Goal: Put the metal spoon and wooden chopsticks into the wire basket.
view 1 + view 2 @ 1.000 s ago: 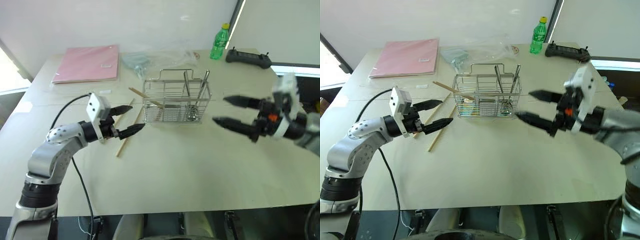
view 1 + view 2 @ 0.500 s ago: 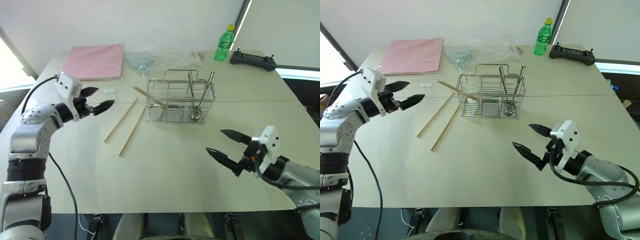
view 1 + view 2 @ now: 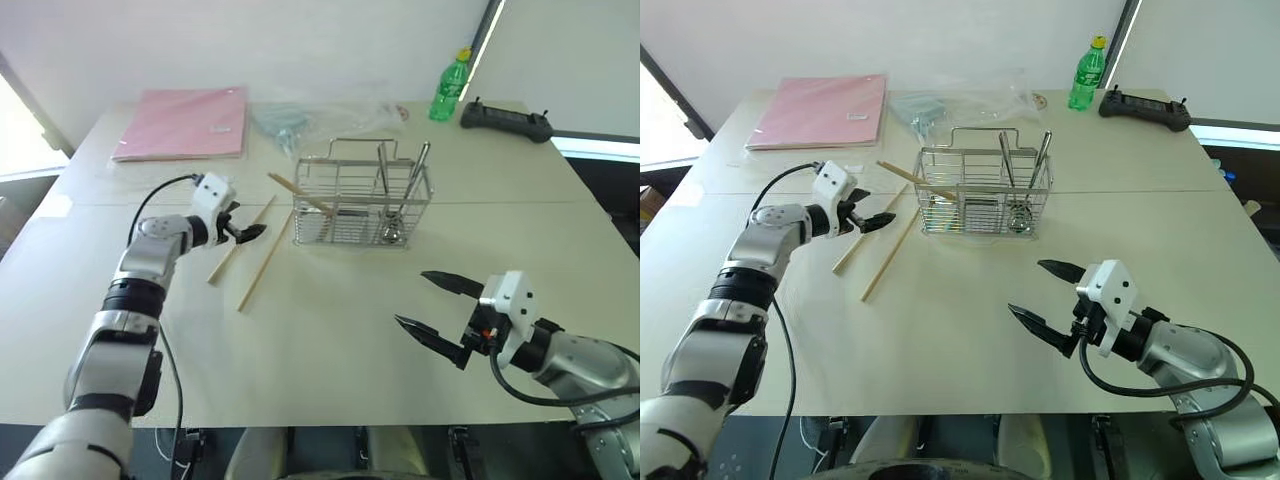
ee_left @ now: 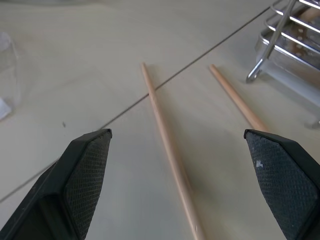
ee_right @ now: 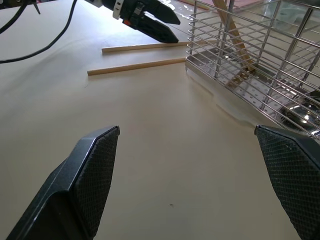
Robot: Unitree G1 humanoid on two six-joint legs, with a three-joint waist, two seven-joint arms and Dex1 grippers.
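Observation:
The wire basket (image 3: 360, 195) stands on the table past its middle. The metal spoon (image 3: 408, 192) stands upright inside it beside another metal utensil. One of the wooden chopsticks (image 3: 296, 191) leans out of the basket's left end. Two more chopsticks (image 3: 241, 240) lie loose on the table just left of the basket, also seen as chopsticks (image 4: 167, 145) in the left wrist view. My left gripper (image 3: 250, 220) hovers open just above their far ends, empty. My right gripper (image 3: 412, 298) is open and empty over bare table, in front of the basket and to its right.
A pink folder (image 3: 185, 122) lies at the back left. A clear plastic bag (image 3: 320, 115) sits behind the basket. A green bottle (image 3: 450, 88) and a black controller (image 3: 505, 115) are at the back right. The table's front edge runs close below my right arm.
My left gripper has swung from the table's left side, right and down, to the loose chopsticks, still open. My right gripper sank lower, then held still. The head camera shifted early on.

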